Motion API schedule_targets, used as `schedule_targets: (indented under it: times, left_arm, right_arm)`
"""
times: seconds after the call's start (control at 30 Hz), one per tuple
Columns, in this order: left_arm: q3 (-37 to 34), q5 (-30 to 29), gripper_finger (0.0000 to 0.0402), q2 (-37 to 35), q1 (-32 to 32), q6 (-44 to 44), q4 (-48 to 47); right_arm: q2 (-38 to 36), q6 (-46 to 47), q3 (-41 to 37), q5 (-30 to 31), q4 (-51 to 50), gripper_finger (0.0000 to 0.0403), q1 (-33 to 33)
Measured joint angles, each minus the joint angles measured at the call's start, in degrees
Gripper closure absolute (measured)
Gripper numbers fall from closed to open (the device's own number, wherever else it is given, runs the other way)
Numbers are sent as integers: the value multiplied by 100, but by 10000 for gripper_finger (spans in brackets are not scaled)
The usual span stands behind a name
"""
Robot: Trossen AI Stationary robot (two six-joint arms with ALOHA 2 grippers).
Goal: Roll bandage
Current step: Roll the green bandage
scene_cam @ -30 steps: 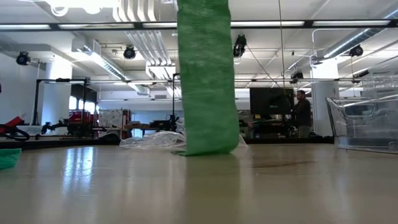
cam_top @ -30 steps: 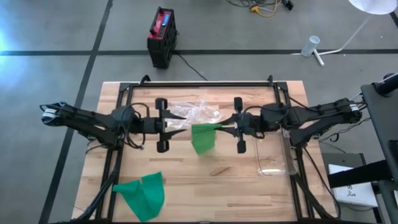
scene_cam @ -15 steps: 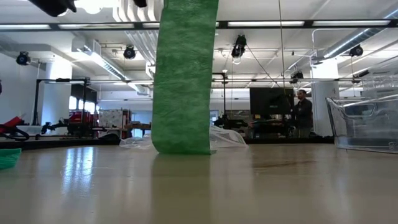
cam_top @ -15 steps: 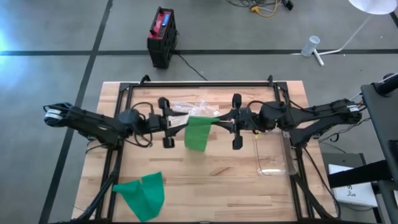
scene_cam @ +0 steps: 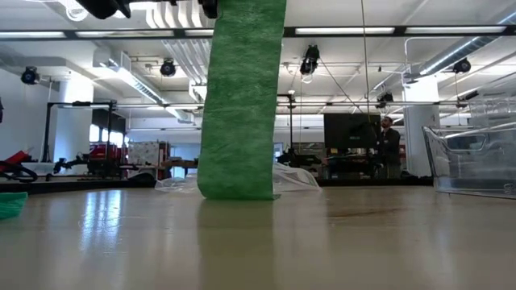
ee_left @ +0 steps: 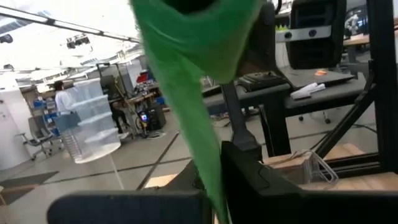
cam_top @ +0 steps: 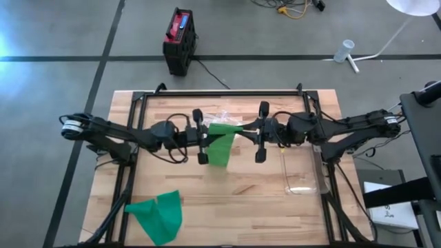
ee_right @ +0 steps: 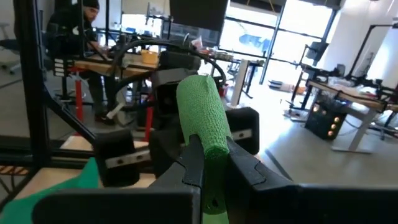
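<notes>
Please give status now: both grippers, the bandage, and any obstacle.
Left gripper shut on green bandage, right gripper shut on its other top corner. Bandage hangs between them, lower end on table. Clear plastic wrap lies just behind; second green bandage far off.

There are two green bandages (cam_top: 222,145) (cam_top: 158,215), one clear plastic bag (cam_top: 218,118), one clear container (cam_top: 303,171), and two grippers (cam_top: 210,138) (cam_top: 242,133) on the worktop (cam_top: 241,207).

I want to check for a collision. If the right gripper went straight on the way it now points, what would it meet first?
Apart from the green bandage already pinched in the shut right gripper, probably the left gripper, which faces it from across the table and has closed on the same bandage. Their heights look about level.
</notes>
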Motion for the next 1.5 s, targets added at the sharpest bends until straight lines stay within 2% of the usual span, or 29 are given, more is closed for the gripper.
schedule_targets:
  times: [0.37, 0.47, 0.67, 0.8, 1.13, 1.4, 1.5]
  left_arm:
    - [859, 4, 401, 838, 37, -63, -199]
    - [874, 0, 401, 874, 37, -39, -238]
    - [672, -144, 393, 645, 44, 34, -384]
    - [512, -438, 361, 302, 44, 46, -728]
    - [151, -463, 250, -565, 44, 55, -1200]
    - [-97, -445, 202, -1240, 22, 50, -1486]
    - [-187, -226, 182, -1463, 21, -61, -1545]
  right_arm:
    - [144, 14, 16, 144, 192, 383, 2]
    - [126, -36, 17, 329, 138, 382, 4]
    - [74, -160, 13, 283, 69, 381, 3]
    - [70, -237, 13, 289, -16, 382, 2]
    - [66, -764, 17, 291, -102, 382, 4]
    - [55, -972, 17, 291, -171, 381, 7]
    - [55, -1138, 17, 291, -266, 382, 7]
